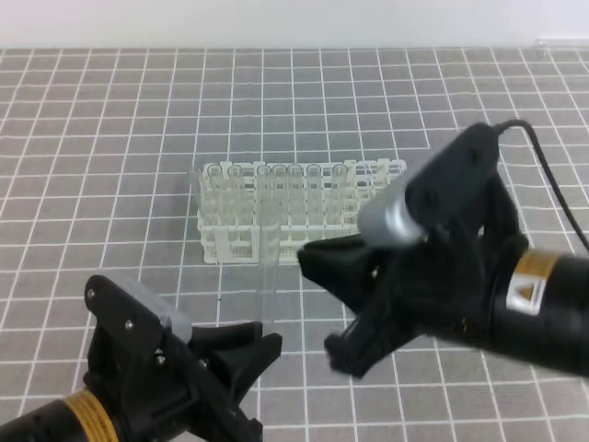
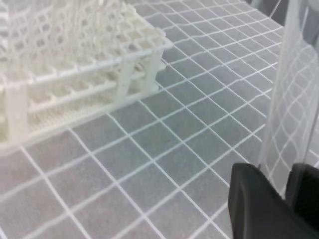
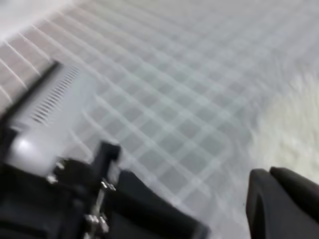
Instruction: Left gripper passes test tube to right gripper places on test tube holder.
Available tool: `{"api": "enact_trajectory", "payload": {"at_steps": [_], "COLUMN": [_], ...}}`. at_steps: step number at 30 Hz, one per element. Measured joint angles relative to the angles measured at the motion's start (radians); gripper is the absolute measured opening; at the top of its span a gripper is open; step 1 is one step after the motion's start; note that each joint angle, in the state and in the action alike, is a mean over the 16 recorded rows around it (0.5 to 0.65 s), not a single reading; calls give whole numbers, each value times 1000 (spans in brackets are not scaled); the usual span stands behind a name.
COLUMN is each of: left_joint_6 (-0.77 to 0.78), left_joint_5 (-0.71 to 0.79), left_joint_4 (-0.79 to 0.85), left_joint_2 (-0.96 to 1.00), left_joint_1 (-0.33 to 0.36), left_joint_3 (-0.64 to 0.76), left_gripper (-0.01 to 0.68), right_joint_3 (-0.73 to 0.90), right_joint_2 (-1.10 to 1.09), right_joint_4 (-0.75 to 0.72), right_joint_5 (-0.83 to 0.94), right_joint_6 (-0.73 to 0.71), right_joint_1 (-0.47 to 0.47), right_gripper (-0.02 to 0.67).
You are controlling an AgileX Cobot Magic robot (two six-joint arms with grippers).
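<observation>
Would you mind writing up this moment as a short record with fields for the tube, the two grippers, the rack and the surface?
test tube: test tube upright, clear, its lower end between the left jaws
left gripper: left gripper shut on the tube, in front of the rack
right gripper: right gripper jaws shut, beside the tube, not yet gripping it
rack: test tube holder white, standing behind the tube
surface: grey gridded mat
handover: not yet done
</observation>
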Motion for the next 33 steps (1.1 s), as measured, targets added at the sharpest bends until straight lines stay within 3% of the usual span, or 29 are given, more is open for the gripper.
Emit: {"api": "enact_trajectory", "payload": {"at_steps": [7, 13, 33], "left_joint_6": [168, 281, 322], "left_joint_5": [-79, -118, -244], "left_joint_4": [-101, -180, -179], "left_joint_2": [0, 1, -1], "left_joint_1": [1, 1, 1], "left_joint_3": [2, 2, 52], "left_gripper": [7, 7, 5], "right_joint_3": [142, 237, 264], "right_joint_2": [-30, -44, 12], "right_joint_4": [-24, -23, -42], "right_joint_5": [-406, -633, -833], "right_joint_6": [-52, -66, 74], "right_joint_1": [145, 208, 223], "right_gripper": [-2, -1, 43]}}
